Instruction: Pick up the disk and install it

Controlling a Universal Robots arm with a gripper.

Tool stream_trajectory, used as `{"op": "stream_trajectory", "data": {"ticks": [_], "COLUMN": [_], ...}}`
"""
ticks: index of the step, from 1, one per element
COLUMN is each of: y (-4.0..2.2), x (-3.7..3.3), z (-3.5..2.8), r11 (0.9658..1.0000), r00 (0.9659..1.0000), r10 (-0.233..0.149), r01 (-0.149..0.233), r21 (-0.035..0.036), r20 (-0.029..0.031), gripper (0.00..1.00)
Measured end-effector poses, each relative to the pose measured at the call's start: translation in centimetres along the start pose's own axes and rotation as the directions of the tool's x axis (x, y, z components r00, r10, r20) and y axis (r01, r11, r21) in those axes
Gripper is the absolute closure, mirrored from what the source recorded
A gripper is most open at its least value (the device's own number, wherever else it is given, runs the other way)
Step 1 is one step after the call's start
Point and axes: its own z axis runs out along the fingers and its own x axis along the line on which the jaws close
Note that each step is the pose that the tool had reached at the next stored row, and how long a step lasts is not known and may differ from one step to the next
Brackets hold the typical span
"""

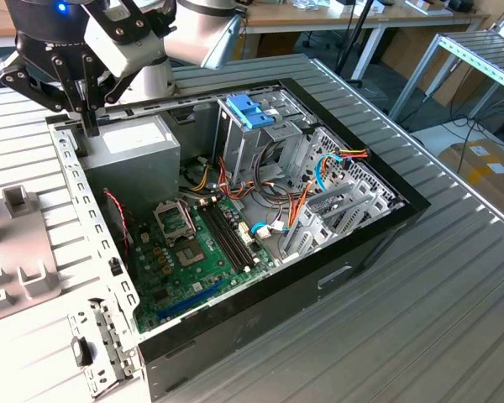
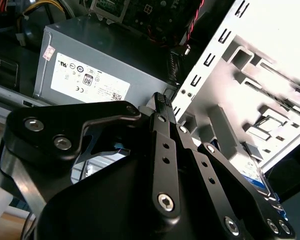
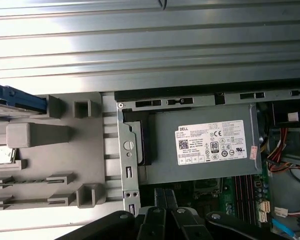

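Note:
The disk [image 3: 19,99] shows as a bright blue carrier edge resting in a grey moulded fixture [image 3: 65,150] beside the open computer case. In the second wrist view a blue and silver corner of the disk [image 2: 253,173] peeks out behind the finger linkage. My gripper [image 1: 91,124] hangs over the case's rim at the exterior view's left, just beside the power supply. Its two black fingers [image 2: 162,102] lie pressed together, shut on nothing. The gripper [image 3: 163,196] is apart from the disk, on the case side of the fixture.
The grey power supply [image 1: 134,149] with a white label sits right under the gripper. Further in the case are a green motherboard [image 1: 193,252], cable bundles and drive cages topped by a pale blue latch [image 1: 250,109]. The perforated case rim [image 1: 84,210] separates case and fixture.

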Motion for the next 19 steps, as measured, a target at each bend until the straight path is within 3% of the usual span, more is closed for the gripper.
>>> {"op": "stream_trajectory", "data": {"ticks": [19], "y": [-0.12], "x": [1.58], "z": [-0.04], "r11": [1.0000], "r00": [1.0000], "r10": [0.000], "r01": [0.000], "r21": [0.0000], "r20": [0.0000], "gripper": [0.89]}}
